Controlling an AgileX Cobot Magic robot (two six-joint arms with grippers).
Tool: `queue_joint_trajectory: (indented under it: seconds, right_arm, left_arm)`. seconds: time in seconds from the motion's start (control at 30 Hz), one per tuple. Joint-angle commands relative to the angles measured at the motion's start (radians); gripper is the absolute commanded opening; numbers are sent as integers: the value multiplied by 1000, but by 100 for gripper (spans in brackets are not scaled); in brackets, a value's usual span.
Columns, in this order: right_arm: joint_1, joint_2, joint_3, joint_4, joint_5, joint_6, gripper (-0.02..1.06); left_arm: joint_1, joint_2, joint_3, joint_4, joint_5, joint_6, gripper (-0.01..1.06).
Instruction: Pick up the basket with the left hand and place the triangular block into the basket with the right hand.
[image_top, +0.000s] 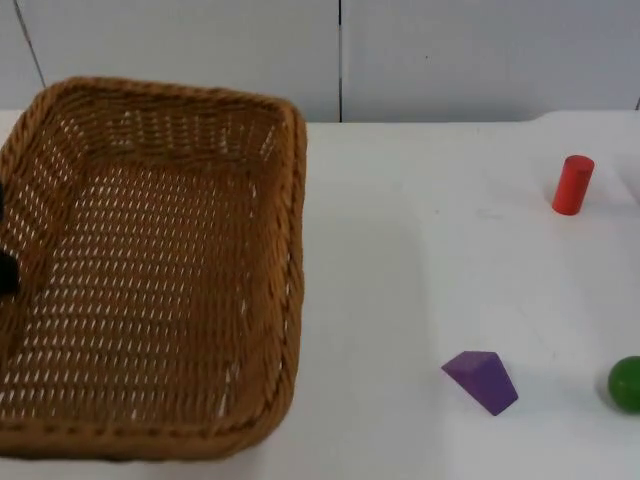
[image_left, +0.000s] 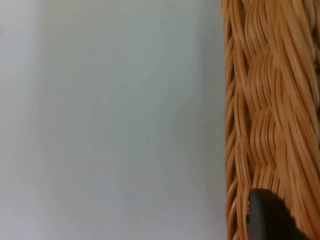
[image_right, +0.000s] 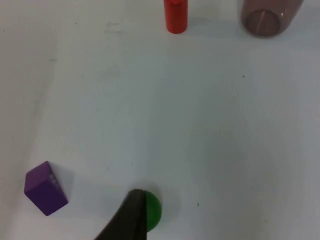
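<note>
A white table (image_top: 420, 260) is seen, ending at a grey partition wall (image_top: 450, 55) made of panels with thin dark seams between them. One wicker basket (image_top: 150, 270) is counted at the left of the table in the top view; it is empty, and its woven rim is seen close up from the left wrist. One purple triangular block (image_top: 482, 380) lies on the table well apart from the basket, towards the right and near the front edge. One green ball (image_top: 627, 383) sits near the block, further right, and one red cylinder (image_top: 573, 184) stands upright nearer the wall. One brownish translucent cup (image_right: 267, 17) is seen from the right wrist, beside the red cylinder. The left gripper (image_top: 6, 262) is met at the basket's left rim, where a black fingertip (image_left: 267, 217) lies against the weave; whether the rim is clamped cannot be told. The right gripper (image_right: 127, 220) hangs above the table over the green ball, with the block nearby; how far its jaws are parted cannot be told.
</note>
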Motion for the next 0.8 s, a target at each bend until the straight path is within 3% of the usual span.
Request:
queue_joint_trajectory:
  seconds: [0.0, 0.1, 0.2, 0.23, 0.3, 0.43, 0.5, 0.57, 0.6, 0.73, 0.77]
  right_arm:
    - [-4, 1, -4, 5, -2, -2, 105]
    - [-4, 1, -4, 23, 5, -19, 105]
    - [4, 1, -4, 147, 51, -160, 105]
    - [4, 1, -4, 147, 51, -160, 105]
    - [52, 1, -4, 188, 85, -226, 105]
    - [209, 13, -4, 151, 114, -218, 105]
    - [321, 47, -4, 102, 128, -131, 104]
    - [437, 111, -4, -7, 133, -3, 102]
    - [437, 111, -4, -7, 133, -3, 102]
    - [652, 299, -4, -291, 42, 363, 98]
    - [652, 299, -4, -291, 42, 363, 98]
  left_arm:
    - [5, -13, 20, -71, -30, 35, 0]
    - [5, -13, 22, -89, -21, 55, 0]
    - [5, -13, 22, -178, -7, 133, 0]
    - [5, -13, 22, -178, -7, 133, 0]
    - [5, -13, 22, -204, 8, 163, 0]
    - [5, -13, 22, -202, 11, 163, 0]
    - [5, -13, 22, -202, 11, 163, 0]
    - [5, -13, 22, -203, 14, 163, 0]
    - [5, -13, 22, -203, 14, 163, 0]
    - [5, -13, 22, -193, 36, 163, 0]
    - [5, -13, 22, -193, 36, 163, 0]
